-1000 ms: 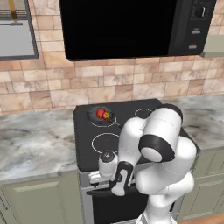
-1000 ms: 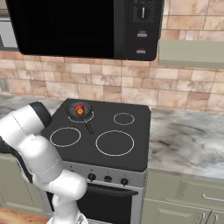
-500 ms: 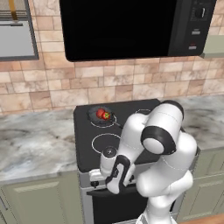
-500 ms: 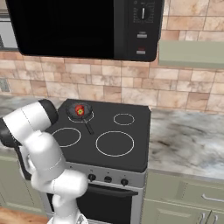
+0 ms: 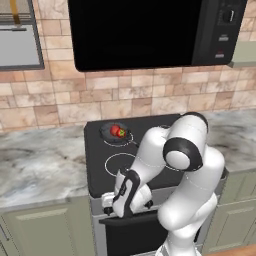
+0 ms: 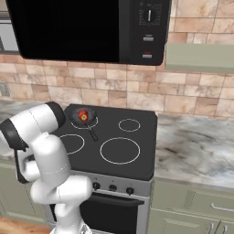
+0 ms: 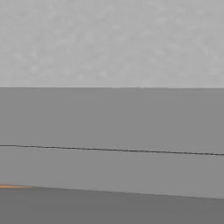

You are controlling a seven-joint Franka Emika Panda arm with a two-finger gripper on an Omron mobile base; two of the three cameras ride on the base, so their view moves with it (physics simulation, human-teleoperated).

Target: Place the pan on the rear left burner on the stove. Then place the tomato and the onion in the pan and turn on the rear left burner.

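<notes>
The pan (image 5: 113, 134) sits on the rear left burner (image 6: 85, 124) of the stove (image 5: 97, 172), its black handle (image 6: 92, 134) pointing toward the front. Inside it lies the tomato (image 5: 120, 132), red with a green cap, also visible as the tomato (image 6: 83, 116). A reddish patch beside it may be the onion, but I cannot separate the two. My gripper (image 5: 108, 204) is low at the left end of the stove's front panel, right against the panel. How the jaws stand is hidden by the hand.
Black knobs (image 6: 113, 188) line the silver front panel, with the oven door (image 6: 107, 215) below. A microwave (image 5: 150, 32) hangs over the cooktop. Marble counters (image 5: 40, 165) flank the stove on both sides. My arm (image 5: 165, 160) leans over the stove's front edge.
The hand has slid a little to the left and slightly down along the stove's front panel. Pan and contents have not moved.
</notes>
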